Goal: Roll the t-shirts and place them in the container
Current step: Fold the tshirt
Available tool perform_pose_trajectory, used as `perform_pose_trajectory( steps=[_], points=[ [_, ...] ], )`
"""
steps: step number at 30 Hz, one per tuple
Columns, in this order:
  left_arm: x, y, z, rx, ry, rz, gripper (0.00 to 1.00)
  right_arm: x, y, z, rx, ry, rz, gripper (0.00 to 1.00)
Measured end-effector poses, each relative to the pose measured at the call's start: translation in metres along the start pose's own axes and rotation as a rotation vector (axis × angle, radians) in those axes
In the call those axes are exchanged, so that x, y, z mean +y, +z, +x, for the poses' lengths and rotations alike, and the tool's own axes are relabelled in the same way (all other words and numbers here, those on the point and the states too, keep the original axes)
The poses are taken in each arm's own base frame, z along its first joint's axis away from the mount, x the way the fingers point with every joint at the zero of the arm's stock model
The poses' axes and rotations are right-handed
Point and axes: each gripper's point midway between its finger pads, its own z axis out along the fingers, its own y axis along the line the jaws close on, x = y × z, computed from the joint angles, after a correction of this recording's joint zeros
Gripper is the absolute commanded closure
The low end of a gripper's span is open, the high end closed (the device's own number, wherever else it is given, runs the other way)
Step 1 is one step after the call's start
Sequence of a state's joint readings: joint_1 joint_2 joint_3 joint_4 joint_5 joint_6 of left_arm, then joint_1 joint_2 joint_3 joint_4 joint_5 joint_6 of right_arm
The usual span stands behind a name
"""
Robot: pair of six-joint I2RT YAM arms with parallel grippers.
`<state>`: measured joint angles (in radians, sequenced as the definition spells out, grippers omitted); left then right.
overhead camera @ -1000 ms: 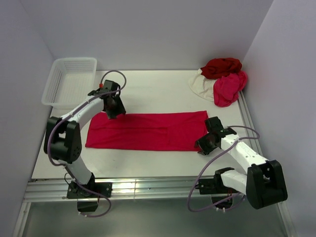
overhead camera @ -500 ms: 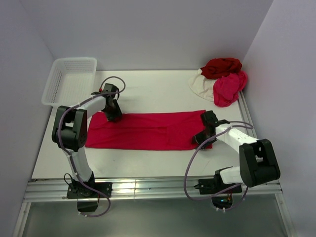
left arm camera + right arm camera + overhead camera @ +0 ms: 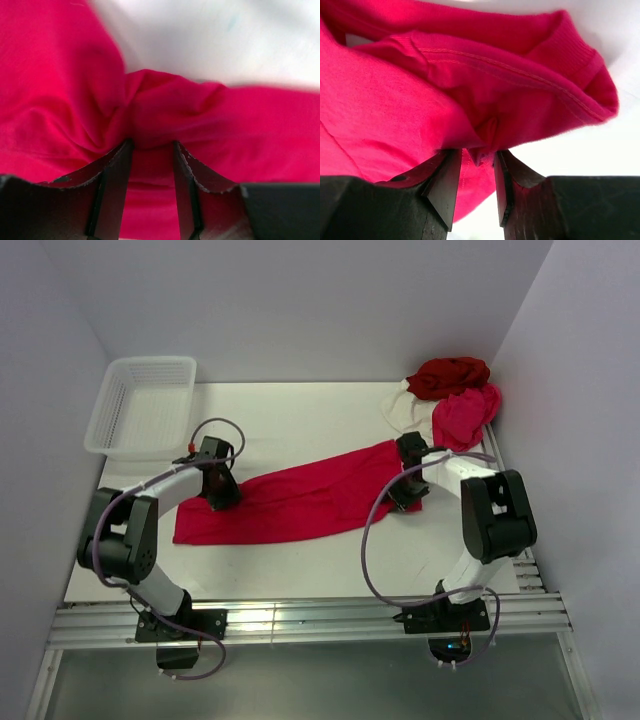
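Observation:
The bright crimson t-shirt [image 3: 300,495], folded into a long strip, lies slanted across the table, its right end farther back. My left gripper [image 3: 224,498] is part open over puckered fabric near its left end; the left wrist view shows the cloth [image 3: 225,125] bunched at my gripper [image 3: 152,150]. My right gripper [image 3: 402,495] is shut on the shirt's right end; in the right wrist view the hemmed fabric [image 3: 395,100] is pinched in my gripper [image 3: 470,155]. A dark red shirt [image 3: 447,375], a pink-red one [image 3: 465,418] and a whitish one [image 3: 405,412] lie piled at the back right.
A white plastic mesh basket [image 3: 110,420] stands at the back left corner. Walls close in the table on the left, back and right. The table's metal front rail [image 3: 300,625] runs between the arm bases.
My right gripper has moved toward the back, taking the shirt's right end with it, so the strip now slants. My left gripper has shifted slightly nearer and is still part open at the left end.

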<state>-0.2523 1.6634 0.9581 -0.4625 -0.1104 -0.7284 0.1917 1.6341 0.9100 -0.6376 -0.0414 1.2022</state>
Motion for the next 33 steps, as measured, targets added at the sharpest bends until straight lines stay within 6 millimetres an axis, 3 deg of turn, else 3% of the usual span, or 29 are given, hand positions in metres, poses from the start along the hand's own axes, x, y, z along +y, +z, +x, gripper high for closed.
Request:
perform_pose_trajectory(
  steps=[6,12,16,20,24,29,33],
  points=[
    [0.006,-0.018,0.045,0.056,-0.074,0.059,0.54,0.064,0.009,-0.023,-0.026,-0.028,-0.036,0.61],
    [-0.016,-0.038,0.100,0.186,-0.128,0.156,0.53,0.153,0.015,-0.039,-0.062,-0.058,-0.125,0.61],
    [-0.022,-0.055,0.140,0.309,-0.217,0.191,0.52,0.225,0.020,-0.034,-0.072,-0.096,-0.221,0.62],
    [-0.028,-0.075,0.164,0.383,-0.417,0.255,0.49,0.277,0.024,-0.018,-0.063,-0.123,-0.320,0.63],
    [-0.047,-0.102,0.166,0.409,-0.594,0.353,0.41,0.319,0.031,0.001,-0.032,-0.142,-0.420,0.61],
    [-0.076,-0.135,0.144,0.409,-0.601,0.400,0.31,0.332,0.034,0.016,0.001,-0.159,-0.480,0.44],
    [-0.091,-0.152,0.113,0.341,-0.506,0.397,0.30,0.336,0.031,0.010,-0.010,-0.206,-0.518,0.42]
  ],
)
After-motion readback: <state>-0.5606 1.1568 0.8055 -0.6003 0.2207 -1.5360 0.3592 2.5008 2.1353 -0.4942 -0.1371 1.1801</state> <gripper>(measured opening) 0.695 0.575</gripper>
